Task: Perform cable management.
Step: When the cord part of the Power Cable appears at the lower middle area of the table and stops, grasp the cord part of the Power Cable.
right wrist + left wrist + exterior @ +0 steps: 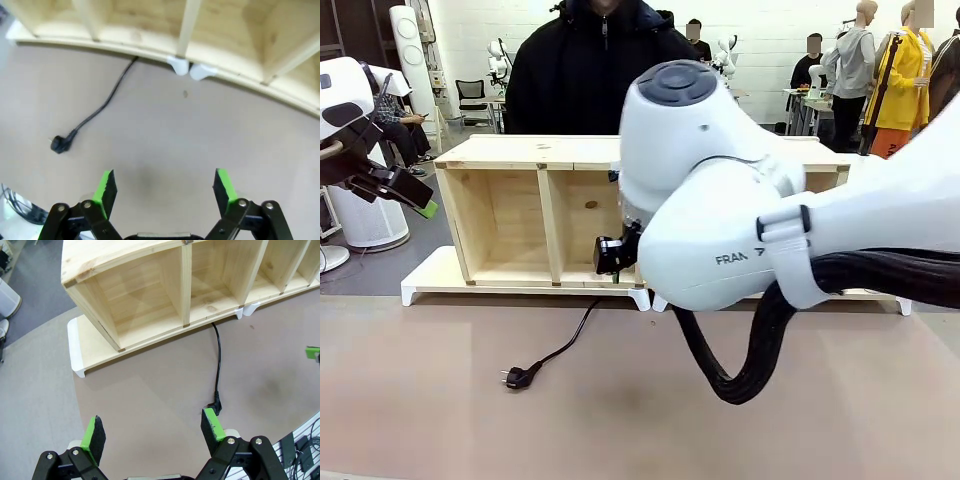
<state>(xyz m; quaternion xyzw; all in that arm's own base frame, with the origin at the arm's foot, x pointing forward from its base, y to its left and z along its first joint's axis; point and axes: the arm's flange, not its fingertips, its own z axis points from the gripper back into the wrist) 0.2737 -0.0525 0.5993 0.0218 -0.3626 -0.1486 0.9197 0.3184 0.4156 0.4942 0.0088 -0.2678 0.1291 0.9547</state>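
While left pincer (pixel 152 430) and right pincer (pixel 165 185) gape empty, the cable (pixel 219 360) crosses the brown table (pixel 770 425).

The cable (pixel 219 360) is laid on the tabletop (pixel 150 405) before the shelf (pixel 150 290), from under which it is led; a person (pixel 585 70) is stationed behind.
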